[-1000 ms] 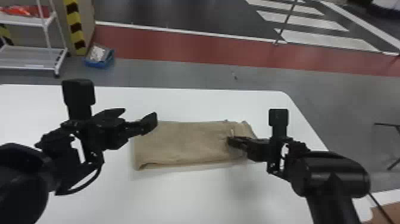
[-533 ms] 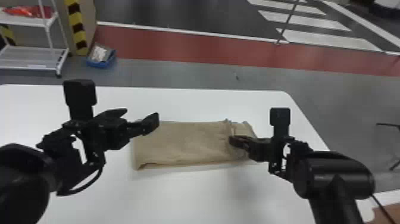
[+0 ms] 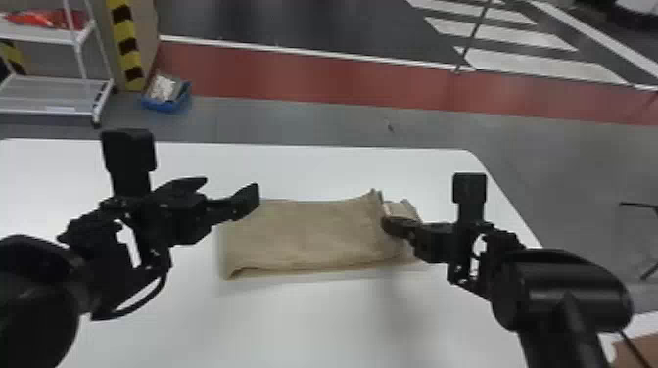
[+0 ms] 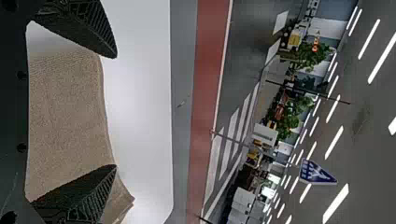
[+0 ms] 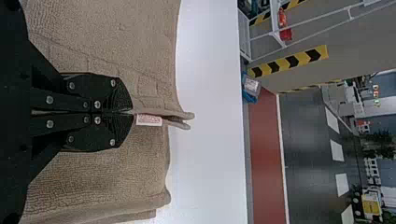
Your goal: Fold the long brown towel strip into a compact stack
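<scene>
While my right claw [image 5: 130, 112] is closed tight on a ridge of the towel [image 3: 308, 235], my left claw [image 3: 232, 186] hangs spread wide, with nothing between its fingers, over the towel's left end. The towel lies flat and layered across the middle of the head view, its right end folded up unevenly under my right claw, all on the white worktop [image 3: 303, 323].

What worries me most is the pinch. It takes in only a narrow ridge, so if I pull across from here, the cloth could slip out, or one layer could come up and leave the rest behind. Nothing weighs down the left end, so a low, sidelong pull would probably drag the whole strip and skew the stack. The layers at the right end look staggered; folding over them as they are could leave a lump or a crooked edge. If my left claw drops without lining up, its fingertips may ruck the top layer rather than take the full thickness.

As for writing, a small white tag [image 5: 149, 120] with reddish print pokes from the cloth just beside my right claw's tips; I can't make out its words. A blue sign [image 4: 317, 175] hangs in the room behind, its white marks equally unreadable to me.
</scene>
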You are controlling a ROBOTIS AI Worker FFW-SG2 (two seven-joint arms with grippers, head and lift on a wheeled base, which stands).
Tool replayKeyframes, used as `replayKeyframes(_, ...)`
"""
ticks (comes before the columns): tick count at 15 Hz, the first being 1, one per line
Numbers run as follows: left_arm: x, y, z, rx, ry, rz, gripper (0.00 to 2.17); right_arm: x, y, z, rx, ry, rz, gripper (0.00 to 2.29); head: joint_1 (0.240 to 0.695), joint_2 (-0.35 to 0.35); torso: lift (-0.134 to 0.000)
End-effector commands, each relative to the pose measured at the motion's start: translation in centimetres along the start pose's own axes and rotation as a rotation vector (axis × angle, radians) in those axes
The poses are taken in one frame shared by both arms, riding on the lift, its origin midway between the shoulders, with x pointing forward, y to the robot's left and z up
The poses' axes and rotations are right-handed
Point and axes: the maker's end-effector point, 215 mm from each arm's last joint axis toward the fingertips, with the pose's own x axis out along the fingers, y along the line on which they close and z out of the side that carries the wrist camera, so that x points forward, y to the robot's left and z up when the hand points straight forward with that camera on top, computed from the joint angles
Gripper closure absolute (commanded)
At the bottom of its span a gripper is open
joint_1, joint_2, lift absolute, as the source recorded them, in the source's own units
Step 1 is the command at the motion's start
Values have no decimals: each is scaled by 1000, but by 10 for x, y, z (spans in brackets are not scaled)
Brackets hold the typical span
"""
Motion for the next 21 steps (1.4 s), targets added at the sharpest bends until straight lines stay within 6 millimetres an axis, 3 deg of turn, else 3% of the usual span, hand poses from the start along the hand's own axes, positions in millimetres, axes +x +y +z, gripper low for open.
replayKeyframes(1,0,-1,-1,-1,1,-5,39,1,-3,1,-33,10,-24,1342,695,-247,-125)
replayKeyframes(6,0,-2,-4,-5,5,-5,39,1,7,-7,-70,34,-20,1355,695,-248,-125)
replayKeyframes(8,-1,1,-4,-1,6,1,39,-14,2,6,-44,-5,-21,1362,695,-244,-125)
replayKeyframes(9,-1,2,-5,-1,7,7,39,-28,-3,24,-24,-53,-21,1366,695,-245,-125)
replayKeyframes(11,-2,4,-6,2,9,9,39,-41,-25,31,17,-80,-44,1413,695,-257,-125)
replayKeyframes(12,-2,4,-7,1,10,8,39,-41,-38,30,10,-68,-68,1413,695,-265,-125)
replayKeyframes(13,-2,4,-8,1,12,7,39,-32,-42,14,16,-33,-73,1413,695,-274,-125)
replayKeyframes(15,-2,3,-9,3,13,6,39,-10,-24,-12,-13,38,-52,1413,695,-288,-125)
replayKeyframes(16,-2,3,-9,5,13,8,39,-4,-13,-16,-21,47,-34,1413,695,-285,-125)
replayKeyframes(17,-2,4,-9,4,13,9,39,-6,-8,-10,-28,31,-25,1413,695,-280,-125)
replayKeyframes(19,-3,7,-9,3,13,19,39,-33,-7,25,-13,-64,-17,1413,695,-263,-125)
replayKeyframes(20,-5,14,-8,-1,10,30,39,-49,-17,43,4,-108,-26,1413,695,-259,-125)
replayKeyframes(21,-6,17,-8,-3,9,35,39,-58,-31,46,26,-123,-44,1413,695,-258,-125)
